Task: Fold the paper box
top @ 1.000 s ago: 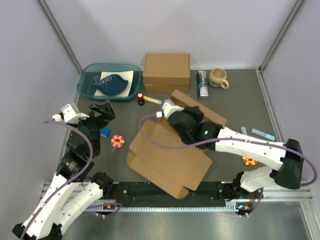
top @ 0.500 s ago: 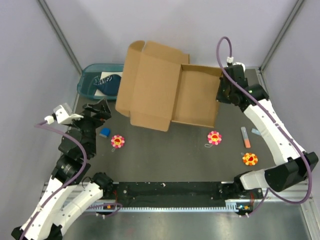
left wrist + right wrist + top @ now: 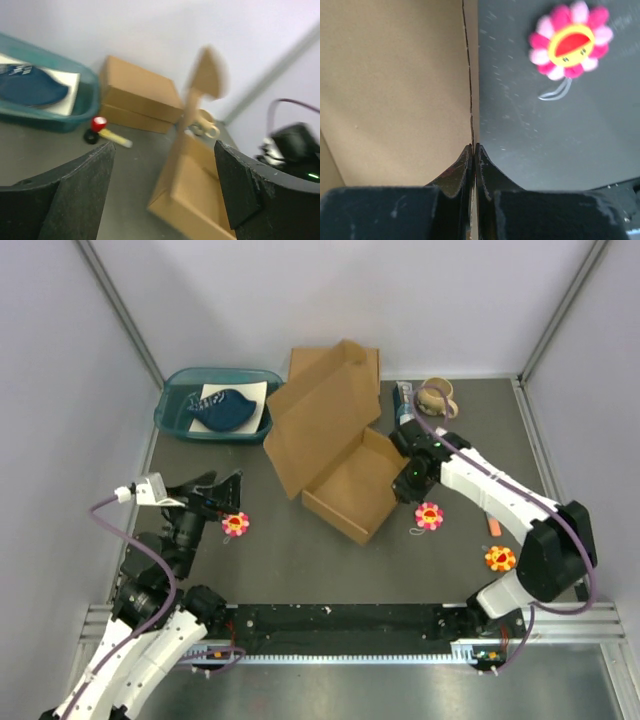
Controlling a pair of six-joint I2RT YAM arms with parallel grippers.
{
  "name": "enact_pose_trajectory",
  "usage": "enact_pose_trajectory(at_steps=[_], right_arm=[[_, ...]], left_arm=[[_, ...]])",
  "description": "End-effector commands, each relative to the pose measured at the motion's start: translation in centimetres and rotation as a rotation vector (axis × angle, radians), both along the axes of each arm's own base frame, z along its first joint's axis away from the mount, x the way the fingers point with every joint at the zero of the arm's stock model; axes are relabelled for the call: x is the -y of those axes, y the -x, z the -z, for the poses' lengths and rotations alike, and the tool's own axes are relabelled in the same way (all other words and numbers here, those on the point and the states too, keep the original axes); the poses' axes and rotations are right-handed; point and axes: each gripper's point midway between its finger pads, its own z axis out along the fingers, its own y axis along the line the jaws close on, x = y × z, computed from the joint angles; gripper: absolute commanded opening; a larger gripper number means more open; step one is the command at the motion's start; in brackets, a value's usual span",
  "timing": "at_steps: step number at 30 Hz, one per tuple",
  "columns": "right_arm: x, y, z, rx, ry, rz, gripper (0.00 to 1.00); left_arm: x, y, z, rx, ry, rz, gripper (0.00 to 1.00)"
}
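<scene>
2 right fingers point(image 3: 451, 176) pinch the paper box point(image 3: 322, 430) wall; left fingers point(image 3: 75, 192) gape.

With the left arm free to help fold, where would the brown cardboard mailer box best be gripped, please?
Likely the raised lid panel of the brown cardboard mailer box, at its left edge from the left: it stands tilted, thin, facing the open left gripper; the right gripper pinches the right wall.
</scene>
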Motion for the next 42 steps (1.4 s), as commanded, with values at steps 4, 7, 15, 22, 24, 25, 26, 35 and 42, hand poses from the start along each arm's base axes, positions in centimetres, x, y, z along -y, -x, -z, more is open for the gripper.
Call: enact_pose_trajectory(at_steps=[4, 7, 15, 22, 24, 25, 26, 35, 42], right_arm=[[1.1, 3.7, 4.7, -0.120, 0.081, 0.131, 0.00], [1.3, 5.1, 5.6, -0.118, 0.104, 0.141, 0.00], [-1.2, 6.6, 7.0, 0.010, 0.063, 0.271, 0.00], [-4.8, 6.0, 8.2, 0.066, -0.023, 0.385, 0.00], [-6.2, 5.5, 8.4, 0.078, -0.060, 0.395, 0.00], [-6.8, 5.3, 8.6, 0.076, -0.065, 0.394, 0.04], [-7.2, 5.1, 8.6, 0.076, -0.069, 0.383, 0.09], [-5.3, 4.4, 5.8, 0.201, -0.006, 0.237, 0.60], [-2.3, 6.4, 3.3, 0.229, 0.117, -0.031, 0.79]], left_arm=[[7.5, 6.2, -3.8, 0.302, -0.048, 0.528, 0.85], [8.4, 5.6, -2.1, 0.242, -0.037, 0.561, 0.85], [8.8, 3.7, 1.7, 0.158, 0.019, 0.526, 0.84], [8.2, 2.5, 3.4, 0.112, 0.032, 0.465, 0.84], [8.0, 2.2, 3.8, 0.098, 0.039, 0.447, 0.84], [8.0, 2.1, 4.3, 0.086, 0.039, 0.443, 0.84], [7.9, 2.0, 4.3, 0.086, 0.040, 0.437, 0.84], [6.9, 1.0, 3.9, 0.079, -0.016, 0.363, 0.85], [7.9, 0.1, 4.3, 0.047, -0.042, 0.381, 0.85]])
